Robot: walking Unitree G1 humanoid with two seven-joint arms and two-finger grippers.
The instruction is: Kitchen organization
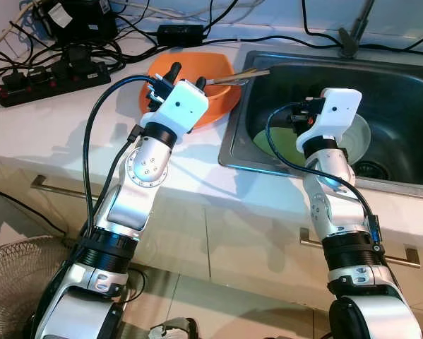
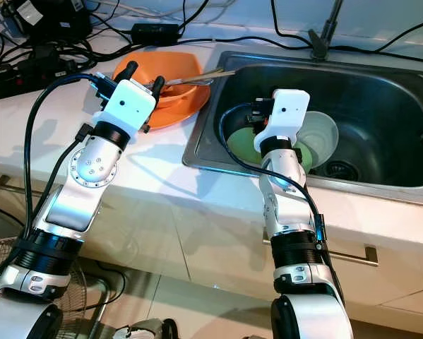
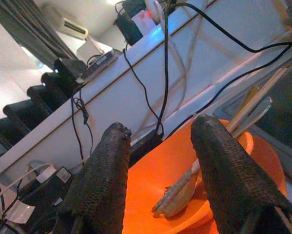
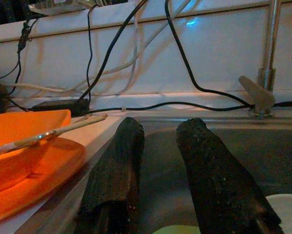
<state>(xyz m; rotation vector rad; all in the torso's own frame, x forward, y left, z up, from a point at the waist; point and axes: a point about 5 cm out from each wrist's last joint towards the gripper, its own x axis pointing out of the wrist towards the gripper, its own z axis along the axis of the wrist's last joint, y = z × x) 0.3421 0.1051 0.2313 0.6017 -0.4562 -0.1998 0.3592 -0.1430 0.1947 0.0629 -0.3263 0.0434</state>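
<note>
At the far left of the white countertop we see a black power strip amid a tangle of cables. Next to it our left gripper hovers over the near edge of the orange bowl, its two black fingers spread apart and holding nothing. The bowl sits on an orange plate just beside the sink's left rim, and a pair of chopsticks together with a spoon rests inside it, the chopstick tips reaching out over the sink edge. Further right, our right gripper hangs over the steel sink, fingers parted and empty, above a green plate and a white bowl lying on the basin floor. The faucet stands at the back of the sink.
</note>
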